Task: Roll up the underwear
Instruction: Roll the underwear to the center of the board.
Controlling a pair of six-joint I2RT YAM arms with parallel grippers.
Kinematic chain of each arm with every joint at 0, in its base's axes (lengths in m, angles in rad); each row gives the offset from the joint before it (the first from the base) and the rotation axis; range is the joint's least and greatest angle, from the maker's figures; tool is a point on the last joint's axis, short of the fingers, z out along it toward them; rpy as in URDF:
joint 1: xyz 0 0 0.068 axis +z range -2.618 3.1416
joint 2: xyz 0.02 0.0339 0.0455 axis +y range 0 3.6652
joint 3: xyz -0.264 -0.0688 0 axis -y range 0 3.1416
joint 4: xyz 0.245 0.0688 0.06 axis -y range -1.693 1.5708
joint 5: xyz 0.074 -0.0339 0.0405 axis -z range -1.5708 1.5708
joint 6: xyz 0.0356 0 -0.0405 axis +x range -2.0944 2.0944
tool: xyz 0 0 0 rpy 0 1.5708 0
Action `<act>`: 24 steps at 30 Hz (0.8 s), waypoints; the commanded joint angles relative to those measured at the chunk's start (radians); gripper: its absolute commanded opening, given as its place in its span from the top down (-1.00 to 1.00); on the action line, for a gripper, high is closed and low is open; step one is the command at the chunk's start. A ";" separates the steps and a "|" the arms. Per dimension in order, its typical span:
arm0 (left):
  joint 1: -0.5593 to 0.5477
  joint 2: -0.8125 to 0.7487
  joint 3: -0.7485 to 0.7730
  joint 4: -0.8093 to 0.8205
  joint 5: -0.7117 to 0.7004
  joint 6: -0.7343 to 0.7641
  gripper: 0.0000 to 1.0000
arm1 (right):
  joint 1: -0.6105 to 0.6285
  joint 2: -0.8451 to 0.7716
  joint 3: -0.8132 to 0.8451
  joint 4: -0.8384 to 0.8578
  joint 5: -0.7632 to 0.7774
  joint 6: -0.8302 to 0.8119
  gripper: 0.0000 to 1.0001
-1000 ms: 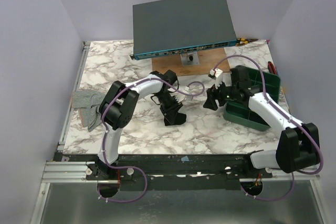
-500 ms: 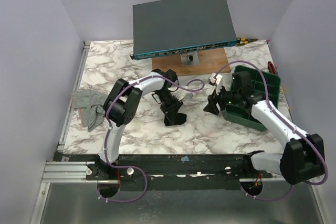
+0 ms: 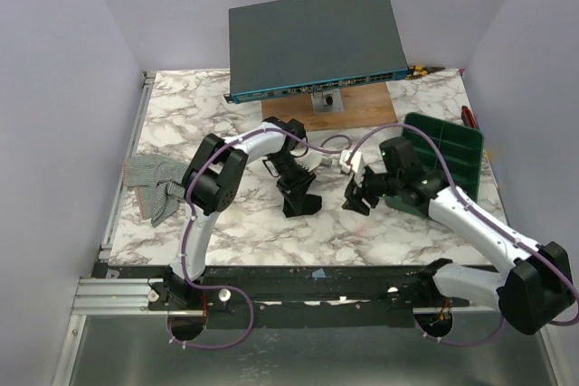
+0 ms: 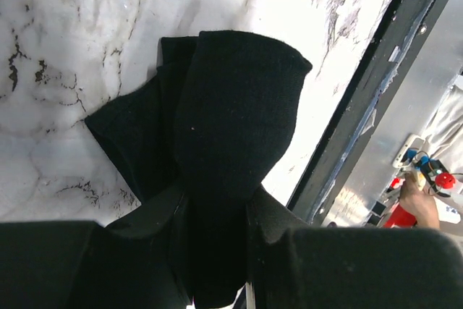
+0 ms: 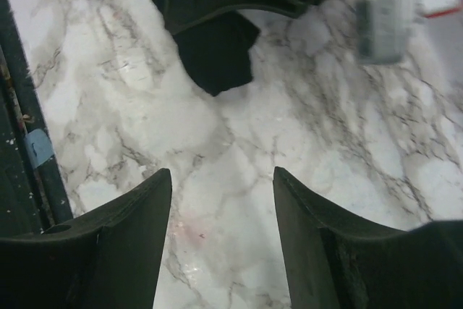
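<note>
**While Left Is Pinching, Right Is Coming Over**

Across the table (image 3: 181, 106), little is moving: the switch (image 3: 312, 38), bin (image 3: 457, 146) and grey cloth (image 3: 154, 183) are sitting as they were a second ago. The right gripper (image 5: 221, 186) is swinging away from the bin toward the centre, gaping wide and carrying nothing, now near the underwear (image 4: 231, 121). That black bundle is lying bunched on the marble mid-table, and the left gripper (image 4: 217, 211) is staying clamped on one end. Rolling is probably barely beginning, and the second hand is likely arriving to help turn the fabric.
</note>
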 commanded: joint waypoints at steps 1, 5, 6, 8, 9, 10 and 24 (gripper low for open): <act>0.001 0.057 0.011 0.028 -0.039 -0.005 0.84 | 0.186 -0.014 -0.071 0.072 0.217 -0.024 -0.24; 0.003 0.062 0.015 0.025 -0.041 -0.011 0.84 | 0.298 0.038 -0.086 0.131 0.315 -0.039 -0.33; 0.005 0.063 0.016 0.024 -0.040 -0.011 0.84 | 0.318 0.051 -0.086 0.146 0.333 -0.046 -0.35; 0.005 0.067 0.020 0.021 -0.038 -0.011 0.84 | 0.361 0.081 -0.082 0.177 0.374 -0.059 -0.37; 0.006 0.070 0.024 0.018 -0.037 -0.011 0.84 | 0.376 0.096 -0.077 0.194 0.390 -0.061 -0.38; 0.006 0.073 0.027 0.015 -0.036 -0.012 0.84 | 0.393 0.117 -0.072 0.203 0.406 -0.068 -0.39; 0.021 0.097 0.056 -0.026 -0.004 0.002 0.85 | 0.491 0.325 -0.054 0.427 0.551 -0.114 -0.44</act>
